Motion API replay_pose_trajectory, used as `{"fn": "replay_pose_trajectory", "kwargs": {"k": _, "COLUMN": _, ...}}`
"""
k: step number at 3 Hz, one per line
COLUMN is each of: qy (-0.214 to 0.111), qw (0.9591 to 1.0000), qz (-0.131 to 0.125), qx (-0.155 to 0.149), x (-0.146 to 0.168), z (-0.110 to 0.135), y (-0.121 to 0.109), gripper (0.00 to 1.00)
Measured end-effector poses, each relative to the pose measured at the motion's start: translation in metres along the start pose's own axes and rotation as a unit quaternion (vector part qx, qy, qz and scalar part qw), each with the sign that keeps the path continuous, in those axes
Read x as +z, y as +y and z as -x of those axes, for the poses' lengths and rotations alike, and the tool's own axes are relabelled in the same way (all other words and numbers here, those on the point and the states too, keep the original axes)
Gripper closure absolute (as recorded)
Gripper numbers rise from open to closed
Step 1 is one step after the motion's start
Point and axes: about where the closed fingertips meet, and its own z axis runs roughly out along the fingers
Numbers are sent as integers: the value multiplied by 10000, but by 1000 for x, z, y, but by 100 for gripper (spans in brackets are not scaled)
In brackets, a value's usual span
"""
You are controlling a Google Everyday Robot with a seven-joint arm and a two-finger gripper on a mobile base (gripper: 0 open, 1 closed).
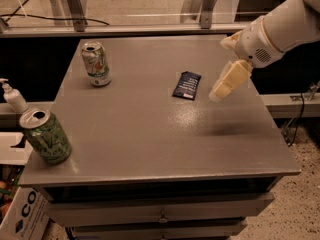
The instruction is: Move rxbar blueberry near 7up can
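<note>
Hovering with gripper [219, 91] just right of rxbar blueberry [186, 85], grip fully open; needed centring over it before carrying toward 7up can [96, 64].

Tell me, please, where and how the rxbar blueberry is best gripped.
Grip the rxbar blueberry across its narrow width at mid-length, from straight above: it lies flat on the table, so only its long edges offer purchase. The hand hangs beside it, to the right in view.

White rounded arm [292, 26] w/ perforated grille [260, 57], cream pincer [218, 92] at view's right.
</note>
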Motion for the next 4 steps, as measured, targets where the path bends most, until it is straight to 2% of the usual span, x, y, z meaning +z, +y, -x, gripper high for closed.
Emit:
{"fn": "replay_pose_trajectory", "kwargs": {"k": 1, "qy": -357, "qw": 9993, "qz": -41, "qx": -47, "x": 21, "z": -6, "y": -33, "gripper": 0}}
{"fn": "replay_pose_trajectory", "kwargs": {"k": 2, "qy": -533, "qw": 9985, "qz": 130, "qx": -29, "x": 49, "z": -11, "y": -48, "gripper": 0}}
{"fn": "replay_pose_trajectory", "kwargs": {"k": 4, "qy": -435, "qw": 9975, "qz": 523, "qx": 196, "x": 107, "z": -41, "y": -56, "gripper": 0}}
